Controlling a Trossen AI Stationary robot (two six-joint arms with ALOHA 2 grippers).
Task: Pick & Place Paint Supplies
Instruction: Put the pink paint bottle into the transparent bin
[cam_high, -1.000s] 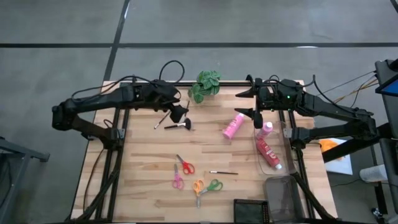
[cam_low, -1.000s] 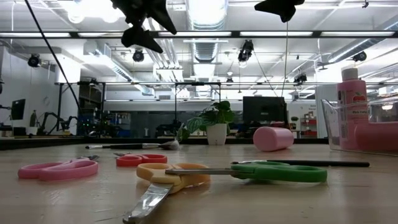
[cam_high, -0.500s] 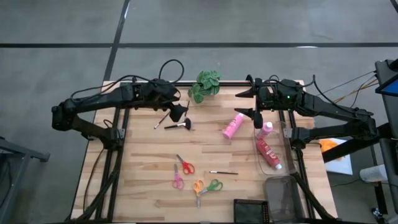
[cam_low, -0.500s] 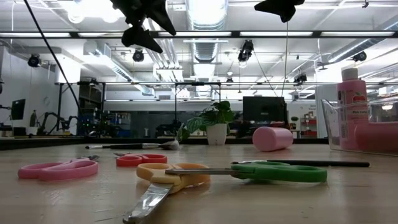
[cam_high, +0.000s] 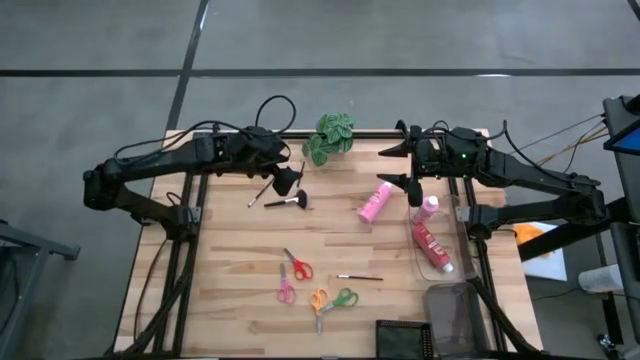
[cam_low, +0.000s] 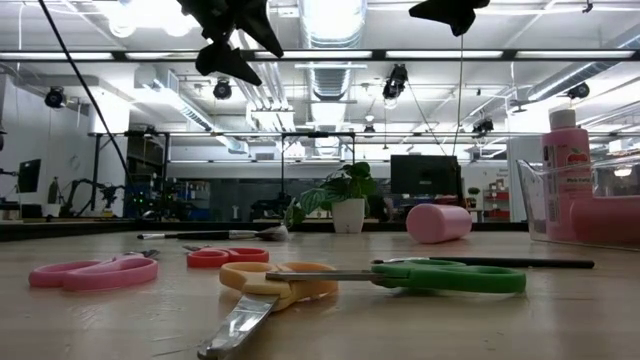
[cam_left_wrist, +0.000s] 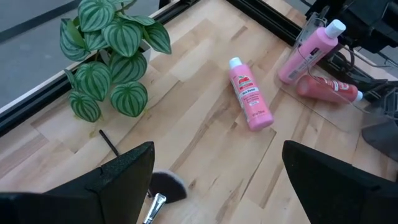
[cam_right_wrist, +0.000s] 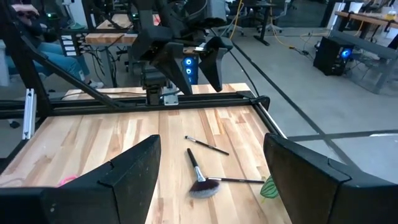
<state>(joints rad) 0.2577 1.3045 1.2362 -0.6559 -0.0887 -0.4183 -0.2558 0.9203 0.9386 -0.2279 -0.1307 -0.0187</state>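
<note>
A pink squeeze bottle (cam_high: 376, 202) lies on its side on the wood table (cam_high: 230, 290), also in the left wrist view (cam_left_wrist: 250, 102). A second pink bottle (cam_high: 429, 207) stands upright in a clear tray (cam_high: 447, 272), beside a red bottle (cam_high: 430, 245) lying flat. A fan-tipped brush (cam_high: 288, 202) and a thin brush (cam_high: 262, 190) lie under my left gripper (cam_high: 288, 168), which hovers open above them. A third brush (cam_high: 360, 277) lies mid-table. My right gripper (cam_high: 392, 166) hovers open, high over the table's far part, near the pink bottles.
A potted green plant (cam_high: 330, 137) stands at the far edge between the arms. Red (cam_high: 296, 265), pink (cam_high: 285, 290) and orange-and-green scissors (cam_high: 333, 300) lie toward the near edge. A black box (cam_high: 404, 340) and a clear container (cam_high: 455, 315) sit at the near right.
</note>
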